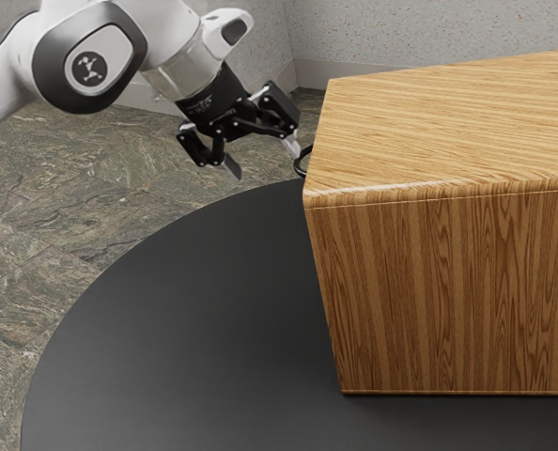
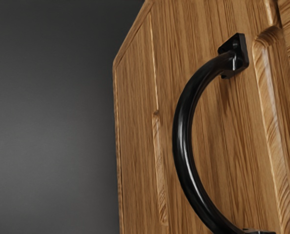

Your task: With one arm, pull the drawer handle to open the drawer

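Observation:
A wooden cabinet (image 1: 448,235) stands on a round black table (image 1: 194,329). Its drawer front faces the exterior view's left, and a small black curve of the drawer handle (image 1: 302,169) shows at that face's edge. My black gripper (image 1: 265,158) hovers just in front of that face, open, fingers spread wide. One fingertip (image 1: 231,168) hangs away from the cabinet, and the other is close above the handle. In the wrist view the drawer front (image 2: 145,146) is close, and the arched black handle (image 2: 183,141) bolted to it sits right before my hand. The fingers touch nothing.
The black tabletop (image 2: 47,122) spreads out beside the cabinet and toward the front of the exterior view. Beyond it lies a stone-patterned floor (image 1: 63,207), with a grey wall (image 1: 429,28) behind the cabinet.

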You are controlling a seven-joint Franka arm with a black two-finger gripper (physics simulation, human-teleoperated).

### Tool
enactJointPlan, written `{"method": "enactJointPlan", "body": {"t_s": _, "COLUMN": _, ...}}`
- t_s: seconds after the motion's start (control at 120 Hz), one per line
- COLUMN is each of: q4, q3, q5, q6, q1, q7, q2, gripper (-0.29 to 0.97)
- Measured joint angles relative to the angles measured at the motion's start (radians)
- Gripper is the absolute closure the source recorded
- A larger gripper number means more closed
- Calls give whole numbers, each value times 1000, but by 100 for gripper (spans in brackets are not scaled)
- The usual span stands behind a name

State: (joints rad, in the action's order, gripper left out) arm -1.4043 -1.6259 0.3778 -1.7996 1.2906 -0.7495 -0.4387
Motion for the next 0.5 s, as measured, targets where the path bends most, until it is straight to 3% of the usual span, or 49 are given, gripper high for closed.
{"method": "enactJointPlan", "body": {"t_s": 0.242, "q4": -2, "q3": 13, "q5": -4, "q6": -13, "q1": -11, "q7": 14, "q2": -13, "gripper": 0}}
{"method": "enactJointPlan", "body": {"t_s": 0.5, "q4": 8, "q3": 102, "q5": -6, "q6": -71, "q1": -100, "q7": 29, "q2": -62, "gripper": 0}}
